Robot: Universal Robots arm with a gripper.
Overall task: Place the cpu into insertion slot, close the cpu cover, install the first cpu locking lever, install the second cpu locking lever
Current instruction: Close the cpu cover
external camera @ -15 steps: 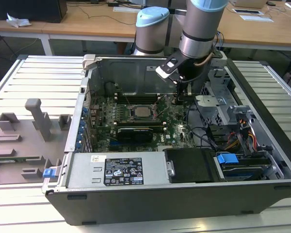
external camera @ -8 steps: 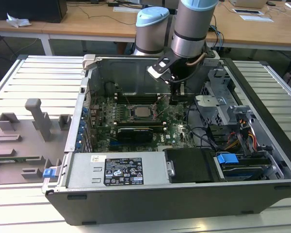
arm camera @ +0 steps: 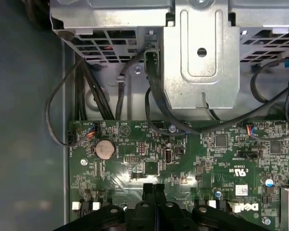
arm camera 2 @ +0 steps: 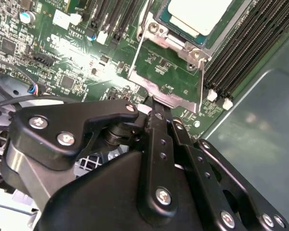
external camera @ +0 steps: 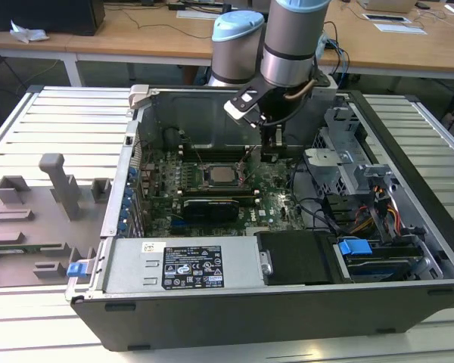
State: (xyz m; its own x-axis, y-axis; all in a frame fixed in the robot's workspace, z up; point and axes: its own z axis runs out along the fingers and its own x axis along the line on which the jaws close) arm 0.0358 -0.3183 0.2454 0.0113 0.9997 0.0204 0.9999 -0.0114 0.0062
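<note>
The cpu (arm camera 2: 198, 13) lies flat in the slot (arm camera 2: 155, 30), silver top up, near the middle of the board (arm camera: 207, 159) inside the open case (external camera: 212, 318) on the counter (external camera: 60, 121). In the exterior view it sits close by the end effector (external camera: 271, 151), on the exterior view's left of it.

The cover (arm camera 2: 169, 98) is not down yet, as far as I can judge. In the second wrist view it stands tilted away from the chip, with green board showing through its square cut-out and its hinge side next to the slot. The end effector is narrow: its fingers (arm camera 2: 159, 139) are pressed together with nothing between them. Their tips touch the small tab on the cover's free edge; I cannot tell whether they press it or merely rest there. The work looks to be at step 2 of 4, closing the cover.

The cover is probably light, stiff sheet metal that turns only on its hinge. It is smooth, so hard fingertips may slip on it. The tab, far from the hinge, looks like the best contact spot. The chip beneath is fragile and must not be scraped, and the memory slots (arm camera 2: 241, 53) lie just beside it
</note>
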